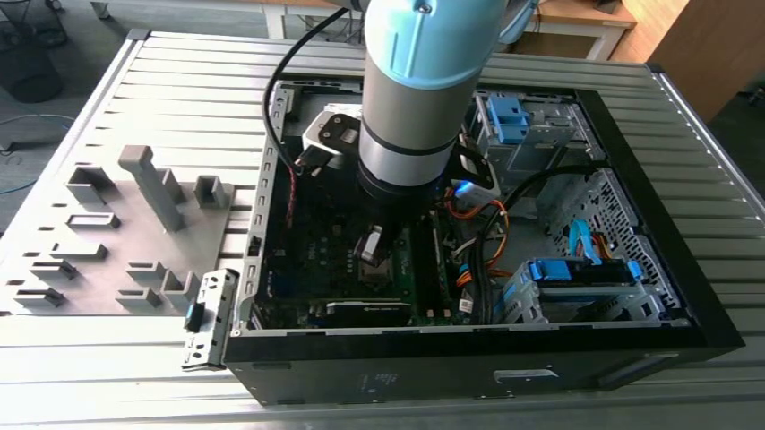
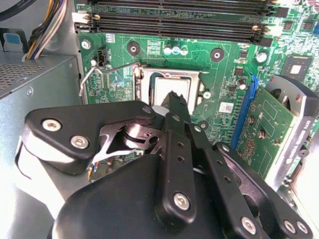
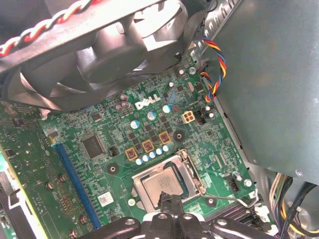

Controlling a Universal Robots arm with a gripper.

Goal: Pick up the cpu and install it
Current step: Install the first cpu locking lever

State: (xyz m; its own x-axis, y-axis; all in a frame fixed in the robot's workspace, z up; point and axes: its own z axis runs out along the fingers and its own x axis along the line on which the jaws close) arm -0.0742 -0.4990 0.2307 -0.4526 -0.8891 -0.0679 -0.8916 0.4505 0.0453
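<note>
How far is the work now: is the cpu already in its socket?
Done: the cpu lies in the socket on the motherboard. In hand: the gripper is right at the cpu; it grips nothing. Left: the socket lever stands unlatched.

An open computer case [image 1: 478, 349] is seen lying on a ribbed metal desk [image 1: 179, 72]. The robot arm [image 1: 418, 90] is pointed down into the case, over the green board [image 1: 347, 269]. Blue clips [image 1: 574, 273] and orange wires [image 1: 490, 219] are seen toward the exterior view's right. Grey blocks [image 1: 132, 224] are set on the desk at the exterior view's left, beside the case.
</note>
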